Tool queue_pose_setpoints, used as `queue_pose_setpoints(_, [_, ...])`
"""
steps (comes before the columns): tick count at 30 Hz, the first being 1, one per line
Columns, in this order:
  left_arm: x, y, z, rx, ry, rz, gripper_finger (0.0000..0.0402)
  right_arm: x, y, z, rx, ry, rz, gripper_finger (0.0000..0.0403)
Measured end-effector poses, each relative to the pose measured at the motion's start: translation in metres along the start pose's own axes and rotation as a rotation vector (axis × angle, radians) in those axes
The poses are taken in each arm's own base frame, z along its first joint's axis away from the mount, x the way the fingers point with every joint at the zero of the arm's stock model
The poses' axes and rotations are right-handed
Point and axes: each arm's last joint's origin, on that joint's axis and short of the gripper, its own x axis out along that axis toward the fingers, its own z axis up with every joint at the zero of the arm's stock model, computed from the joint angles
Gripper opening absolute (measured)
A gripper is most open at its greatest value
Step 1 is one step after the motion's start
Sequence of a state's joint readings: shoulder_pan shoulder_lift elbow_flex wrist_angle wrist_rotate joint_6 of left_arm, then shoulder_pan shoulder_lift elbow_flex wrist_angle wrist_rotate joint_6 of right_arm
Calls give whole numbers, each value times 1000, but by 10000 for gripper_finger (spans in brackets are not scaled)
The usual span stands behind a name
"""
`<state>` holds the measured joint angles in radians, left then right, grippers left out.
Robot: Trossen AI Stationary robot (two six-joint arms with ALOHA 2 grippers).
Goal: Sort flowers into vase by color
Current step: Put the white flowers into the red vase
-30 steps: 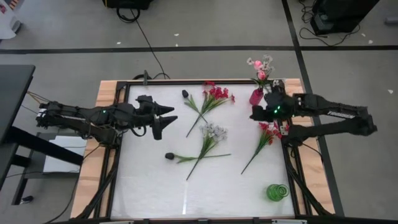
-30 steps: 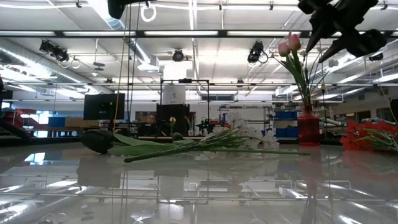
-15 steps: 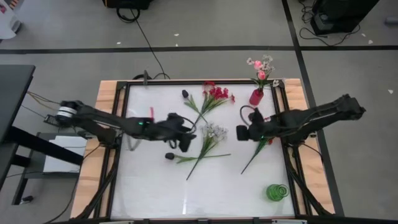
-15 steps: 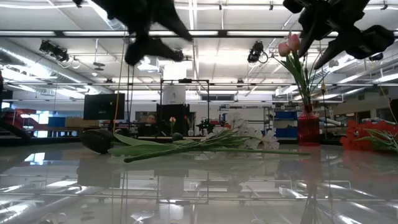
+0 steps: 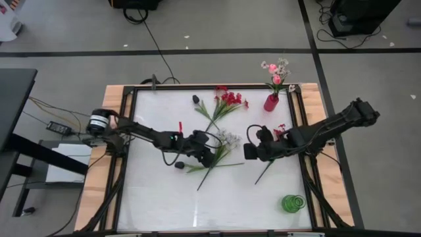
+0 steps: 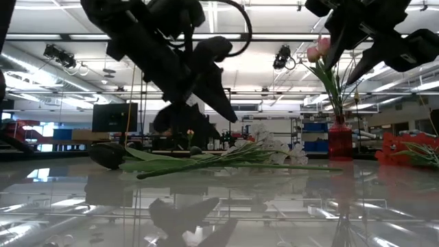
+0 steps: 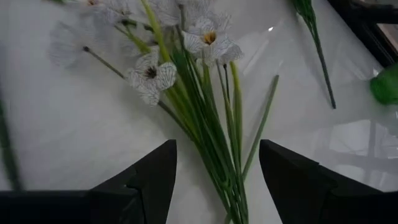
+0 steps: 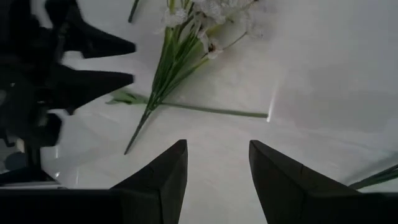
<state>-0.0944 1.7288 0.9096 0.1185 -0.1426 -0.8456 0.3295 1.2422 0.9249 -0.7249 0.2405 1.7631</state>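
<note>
Hovering over the white spray at mid-worktop, the left gripper is held wide, straddling its stems. The right gripper is positioned nearby, toward the right edge, parted, gripping nothing.

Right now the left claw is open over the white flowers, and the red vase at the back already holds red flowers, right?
Not quite. The red vase holds pink buds and small white blossoms, not red flowers; the high view shows this. The rest stands: the left claw is open over the white flowers.
</note>
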Motion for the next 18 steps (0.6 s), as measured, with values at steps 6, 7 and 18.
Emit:
queue_pose_setpoints(6, [15, 1, -8, 23, 33, -43, 233, -2, -2, -3, 0, 4, 0, 180])
queue_pose_setpoints(7, [17, 1, -10, 27, 36, -46, 233, -2, -2, -3, -1, 3, -2, 180])
queue_pose_setpoints(18, [37, 8, -26, 39, 91, -46, 215, -2, -2, -3, -20, 1, -9, 176])
